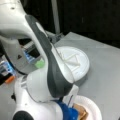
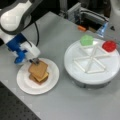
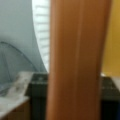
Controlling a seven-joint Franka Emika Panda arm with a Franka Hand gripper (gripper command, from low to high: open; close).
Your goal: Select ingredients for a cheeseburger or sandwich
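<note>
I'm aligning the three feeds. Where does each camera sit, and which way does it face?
Front view: behind the arm, high, looking past it to the tray and plate.
Front view: opposite side, looking down on the table; gripper at the sandwich on the plate; lettuce and red disc on the tray.
Wrist view: pressed close to the toast; dark finger beside it.
Shared: plate, tray, sandwich.

In a front view the arm [image 1: 47, 75] hides most of the sandwich [image 1: 81, 112] and the claw. In the wrist view a blurred toast slice [image 3: 77, 60] fills the middle, cut off top and bottom.
</note>
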